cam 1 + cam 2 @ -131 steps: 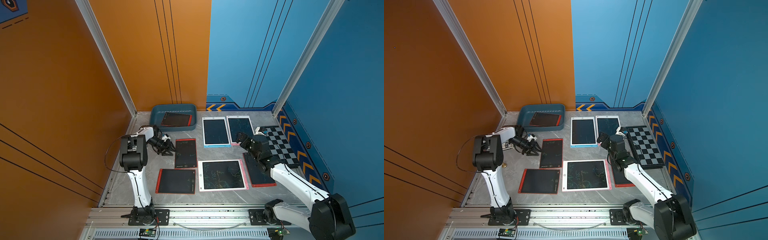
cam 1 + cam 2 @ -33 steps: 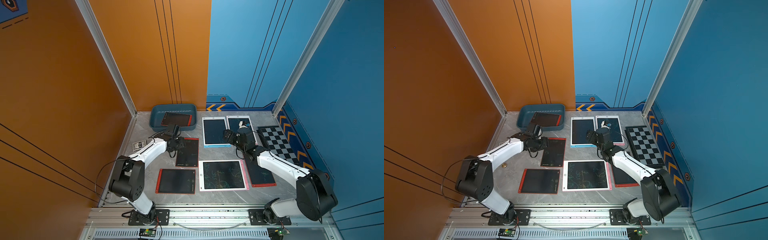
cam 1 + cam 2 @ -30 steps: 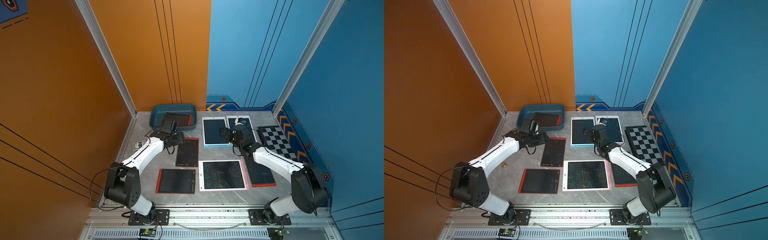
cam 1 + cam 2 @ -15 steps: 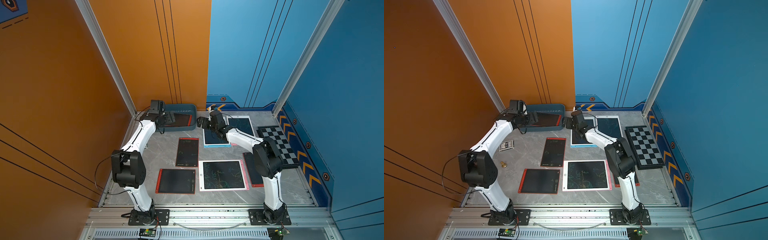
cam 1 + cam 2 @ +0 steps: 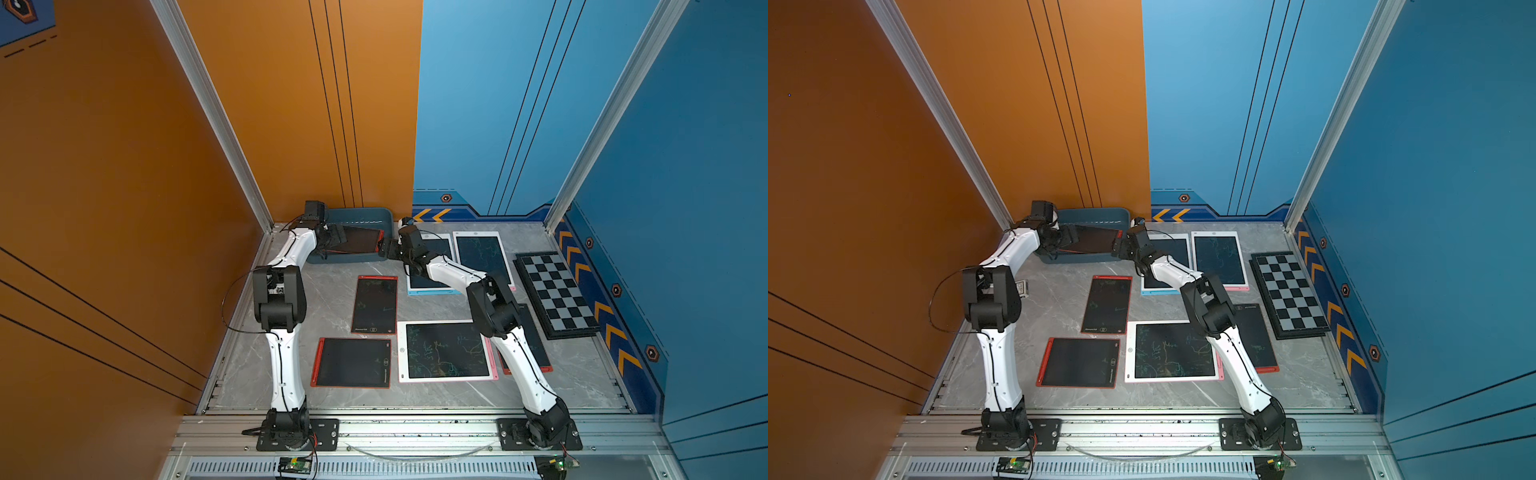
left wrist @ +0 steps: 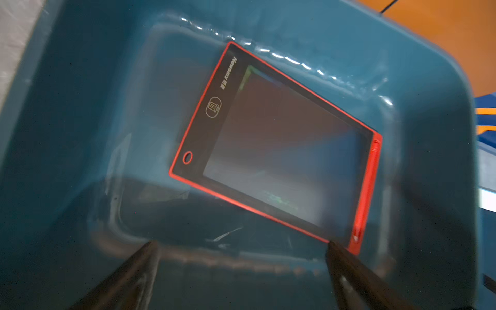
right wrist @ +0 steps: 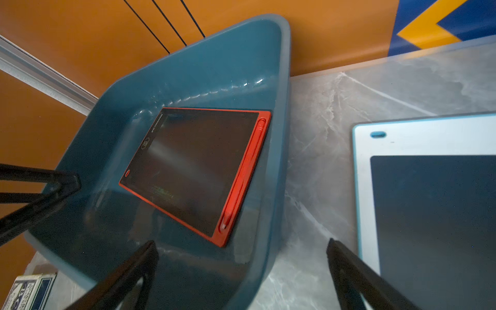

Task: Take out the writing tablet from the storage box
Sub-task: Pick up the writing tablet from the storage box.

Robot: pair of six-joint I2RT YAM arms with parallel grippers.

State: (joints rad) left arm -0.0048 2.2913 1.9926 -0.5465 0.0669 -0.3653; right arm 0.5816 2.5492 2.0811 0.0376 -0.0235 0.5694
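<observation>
1. Status: the writing tablet (image 6: 281,145) (red frame, dark screen) lies flat and skewed on the floor of the storage box (image 5: 365,216). The box sits at the far left of the table (image 5: 324,299), against the orange wall. Tablet not yet lifted, so removal looks not begun.
2. Left gripper (image 6: 241,243): jaws wide, nothing held, poised over the box interior. One fingertip (image 6: 338,252) is just beside a tablet corner; contact can't be told.
3. Right gripper (image 7: 240,241): jaws wide, empty. It straddles the box's right wall, w/ one finger over the interior and the other over bare table.
4. Remaining: pinch a tablet edge, lift clear of the walls, set down outside.
5. Surroundings: six other tablets lie on the table, e.g. a red-framed tablet (image 5: 374,305). A chequered board (image 5: 555,293) is at right and a card deck (image 5: 1021,287) at left.
6. Obstructions (judged):
   - The tablet lies flat, so there is little edge to grip.
   - The flared walls crowd the approach.
   - A blue-framed tablet (image 7: 429,201) lies near the box on its right.
   - Both arms converge on the one box.
</observation>
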